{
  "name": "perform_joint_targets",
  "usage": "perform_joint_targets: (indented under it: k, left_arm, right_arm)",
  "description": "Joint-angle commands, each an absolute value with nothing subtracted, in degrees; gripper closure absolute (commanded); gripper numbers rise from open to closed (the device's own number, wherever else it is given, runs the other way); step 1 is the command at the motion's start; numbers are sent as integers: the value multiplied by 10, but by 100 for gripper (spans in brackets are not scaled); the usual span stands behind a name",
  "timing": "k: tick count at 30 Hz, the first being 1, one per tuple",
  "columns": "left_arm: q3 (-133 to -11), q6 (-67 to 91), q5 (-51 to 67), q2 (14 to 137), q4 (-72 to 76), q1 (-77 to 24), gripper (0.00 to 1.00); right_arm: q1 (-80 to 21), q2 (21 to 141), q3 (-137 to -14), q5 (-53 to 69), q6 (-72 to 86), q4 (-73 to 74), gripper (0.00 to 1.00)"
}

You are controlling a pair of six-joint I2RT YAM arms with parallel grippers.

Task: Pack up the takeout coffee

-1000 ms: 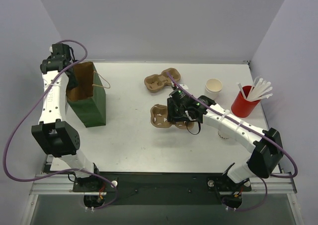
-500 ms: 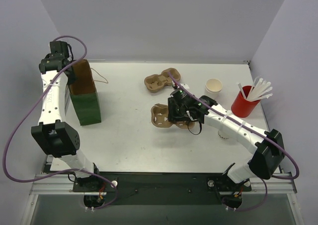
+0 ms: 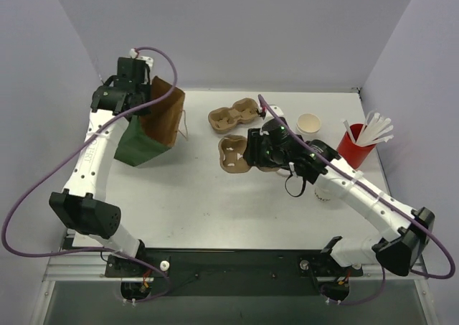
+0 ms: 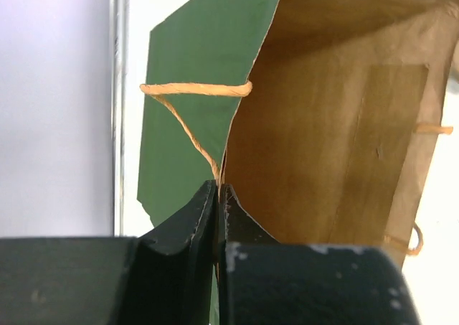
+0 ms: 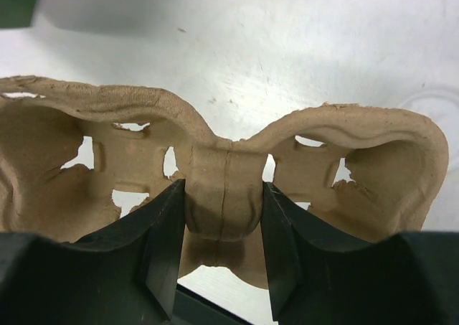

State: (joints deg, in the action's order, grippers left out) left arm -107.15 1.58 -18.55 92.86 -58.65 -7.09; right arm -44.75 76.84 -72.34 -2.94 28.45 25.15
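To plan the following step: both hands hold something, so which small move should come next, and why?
Probably the right hand should carry the cup carrier left toward the bag. It clamps the empty carrier's middle bridge, while the left hand pinches the bag's rim, holding its mouth open and tilted.

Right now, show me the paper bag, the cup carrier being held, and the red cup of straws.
paper bag [image 3: 138,145]: top view, on its green side.
held cup carrier [image 5: 222,196]: right wrist view, on its middle bridge.
red cup [image 3: 348,155]: top view, on its outer wall.
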Motion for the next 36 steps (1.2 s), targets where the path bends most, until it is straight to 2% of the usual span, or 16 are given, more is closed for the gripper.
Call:
perform_joint_targets:
  k: [1, 10, 15, 29, 36]
  left_arm:
    - [-1050, -46, -218, 872, -540, -149, 100]
    - [-913, -76, -83, 777, -478, -246, 100]
    - [-892, -74, -47, 756, -456, -256, 100]
    - [-846, -55, 36, 717, -431, -298, 100]
    - [-826, -52, 88, 692, -424, -303, 100]
  right_arm:
    - [-457, 695, -746, -30, 219, 188, 63]
    - [-484, 609, -703, 32, 147, 77, 62]
    - [-497, 595, -711, 67, 137, 40, 62]
    - [-523, 664, -737, 238, 192, -119, 62]
    - [-523, 685, -685, 308, 236, -211, 63]
